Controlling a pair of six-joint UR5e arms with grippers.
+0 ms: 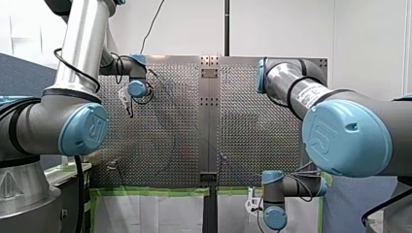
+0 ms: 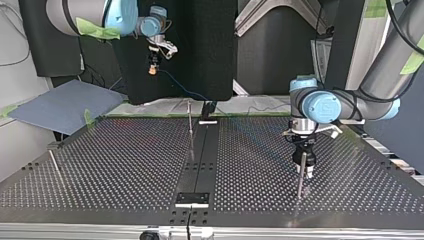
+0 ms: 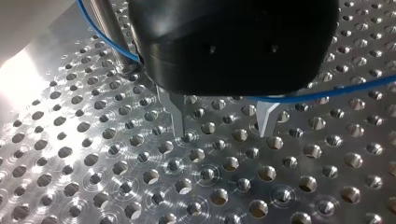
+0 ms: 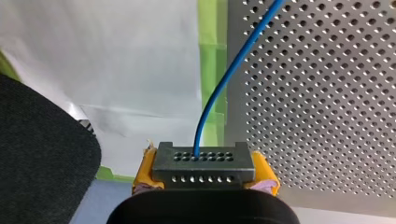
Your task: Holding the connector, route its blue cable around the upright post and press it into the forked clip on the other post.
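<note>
My right gripper (image 4: 205, 173) clamped on the dark connector (image 4: 204, 163) between yellow pads (image 4: 145, 169), blue cable (image 4: 229, 79) led ahead of it beside the bench (image 4: 327, 116), my left gripper (image 3: 221, 122) stood with fingers apart, cable passing just behind them, post (image 3: 108, 28) beside it

Place: robotics lab, a bench test cell.
Table: perforated metal table (image 2: 125, 165) under the left end effector (image 3: 222, 133), green tape (image 1: 145, 191) along its edge.
Backdrop: black screen (image 2: 200, 40) behind the right end effector (image 2: 152, 70); bare white wall (image 1: 369, 34).
</note>
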